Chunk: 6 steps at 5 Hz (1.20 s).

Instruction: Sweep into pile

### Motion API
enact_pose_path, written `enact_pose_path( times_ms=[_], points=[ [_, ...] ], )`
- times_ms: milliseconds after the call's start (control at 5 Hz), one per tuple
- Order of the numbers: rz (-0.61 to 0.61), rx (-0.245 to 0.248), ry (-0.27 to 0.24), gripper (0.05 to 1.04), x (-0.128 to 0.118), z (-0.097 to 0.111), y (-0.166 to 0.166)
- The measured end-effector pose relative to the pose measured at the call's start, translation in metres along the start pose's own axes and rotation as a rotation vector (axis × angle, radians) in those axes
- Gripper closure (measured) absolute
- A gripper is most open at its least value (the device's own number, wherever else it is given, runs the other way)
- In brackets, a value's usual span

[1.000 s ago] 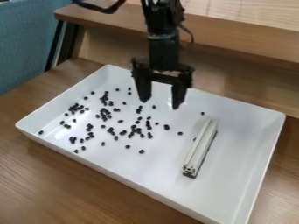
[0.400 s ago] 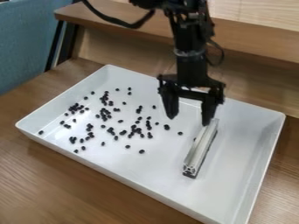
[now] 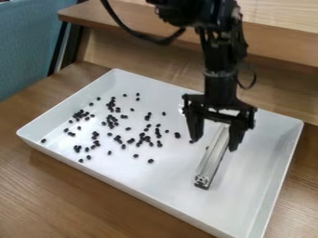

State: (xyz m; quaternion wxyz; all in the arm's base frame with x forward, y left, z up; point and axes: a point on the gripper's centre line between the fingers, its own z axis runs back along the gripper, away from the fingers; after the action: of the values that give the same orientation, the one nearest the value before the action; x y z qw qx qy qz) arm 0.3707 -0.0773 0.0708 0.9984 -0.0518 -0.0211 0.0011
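My black gripper (image 3: pixel 214 145) hangs open over the right half of the white tray, one finger on each side of the metal bar's far part. The silvery bar (image 3: pixel 210 161) lies on the tray floor, its near end toward the tray's front edge. Whether the fingers touch the bar, I cannot tell. Many small black beans (image 3: pixel 144 138) are scattered over the left and middle of the tray, some in loose clusters. One bean lies close to the finger on the camera's left.
The white tray (image 3: pixel 146 195) has raised walls all round and stands on a wooden table (image 3: pixel 71 202). A wooden ledge (image 3: pixel 273 44) runs behind it. Blue fabric (image 3: pixel 28 46) is at the upper left.
From over the tray's back middle, my gripper has moved right and toward the camera, down to the bar. The bar and the beans look unmoved.
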Motion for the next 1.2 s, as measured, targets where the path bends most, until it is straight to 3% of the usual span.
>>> enact_pose_path(
  times_ms=[600, 800, 1200],
  points=[
    [-0.002, 0.049, 0.050, 0.085, -0.002, -0.020, -0.001],
    [0.007, 0.062, 0.065, 0.127, -0.003, -0.031, 0.002],
    [0.027, 0.072, 0.027, 0.666, -0.004, -0.042, 0.004]
  ],
)
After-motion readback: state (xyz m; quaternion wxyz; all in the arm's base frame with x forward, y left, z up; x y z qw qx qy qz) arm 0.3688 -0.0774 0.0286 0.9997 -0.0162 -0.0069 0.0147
